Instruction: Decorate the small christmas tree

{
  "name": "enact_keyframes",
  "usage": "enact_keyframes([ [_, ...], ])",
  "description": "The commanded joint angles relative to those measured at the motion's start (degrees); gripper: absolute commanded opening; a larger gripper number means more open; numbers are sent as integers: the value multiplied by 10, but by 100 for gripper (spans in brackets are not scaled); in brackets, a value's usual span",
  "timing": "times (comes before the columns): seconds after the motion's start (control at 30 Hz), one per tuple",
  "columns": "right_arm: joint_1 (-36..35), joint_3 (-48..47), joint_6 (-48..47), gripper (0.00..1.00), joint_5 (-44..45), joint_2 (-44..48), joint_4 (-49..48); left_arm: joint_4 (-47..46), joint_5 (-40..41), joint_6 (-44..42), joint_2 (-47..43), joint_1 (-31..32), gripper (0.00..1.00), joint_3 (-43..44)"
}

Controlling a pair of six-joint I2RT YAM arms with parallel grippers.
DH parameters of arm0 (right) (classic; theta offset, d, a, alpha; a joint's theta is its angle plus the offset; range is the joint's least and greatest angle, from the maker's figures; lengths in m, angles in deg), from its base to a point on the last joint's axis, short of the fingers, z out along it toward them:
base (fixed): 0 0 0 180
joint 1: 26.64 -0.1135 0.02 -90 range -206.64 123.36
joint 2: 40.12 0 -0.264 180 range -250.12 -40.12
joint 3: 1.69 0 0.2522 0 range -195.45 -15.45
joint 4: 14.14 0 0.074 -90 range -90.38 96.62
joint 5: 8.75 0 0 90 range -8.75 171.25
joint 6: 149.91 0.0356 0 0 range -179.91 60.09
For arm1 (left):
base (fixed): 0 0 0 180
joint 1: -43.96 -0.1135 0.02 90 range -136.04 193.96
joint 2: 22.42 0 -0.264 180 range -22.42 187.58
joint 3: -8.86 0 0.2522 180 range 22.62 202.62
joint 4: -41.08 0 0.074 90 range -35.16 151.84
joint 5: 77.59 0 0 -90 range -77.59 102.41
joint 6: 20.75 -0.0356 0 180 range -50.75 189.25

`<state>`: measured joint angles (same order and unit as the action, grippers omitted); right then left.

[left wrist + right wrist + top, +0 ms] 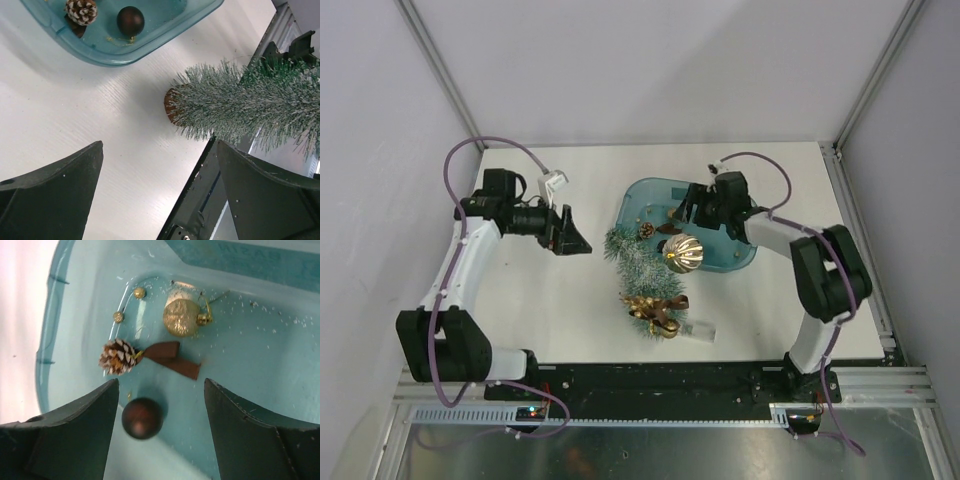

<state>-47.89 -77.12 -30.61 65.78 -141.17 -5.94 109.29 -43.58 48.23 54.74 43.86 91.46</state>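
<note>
- The small christmas tree point(638, 268), a bristly dark green cone frosted white, stands upright on the white table point(550, 320), just in front of the translucent teal plastic tub point(632, 203).
- From the left wrist I see its round wood-slice base point(170, 106) standing on the table, close to the tub's rim but apart from it. The tip points up.
- A cluster of gold and brown ornaments point(656, 306) sits on the tree near its tip.
- A large striped gold ball point(682, 253) hangs on the tree, above the tub's rim.
- My left gripper point(572, 236) hovers over bare table left of the tree, jaws spread wide with nothing between them.
- My right gripper point(161, 384) hangs inside the tub, jaws well apart and empty, over a matte brown ball point(142, 418).
- Beyond it lie a white-tipped pine cone point(118, 356) with a brown ribbon point(176, 361), a glittery gold ball point(181, 317) and two small gold beads point(139, 292).
</note>
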Motion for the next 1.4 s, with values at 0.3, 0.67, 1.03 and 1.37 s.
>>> enact_keyframes([
  [0.3,-36,-226,-42,74,145,-179,87,2,7,-11,29,-20,100,23],
  [0.67,-67,-290,-79,72,219,-237,134,2,9,-15,30,-21,99,17],
  [1.03,-36,-200,-82,54,230,-171,116,2,-5,-10,27,-21,100,20],
  [1.37,-12,-87,-84,35,237,-74,108,1,-19,-17,22,-21,100,14],
])
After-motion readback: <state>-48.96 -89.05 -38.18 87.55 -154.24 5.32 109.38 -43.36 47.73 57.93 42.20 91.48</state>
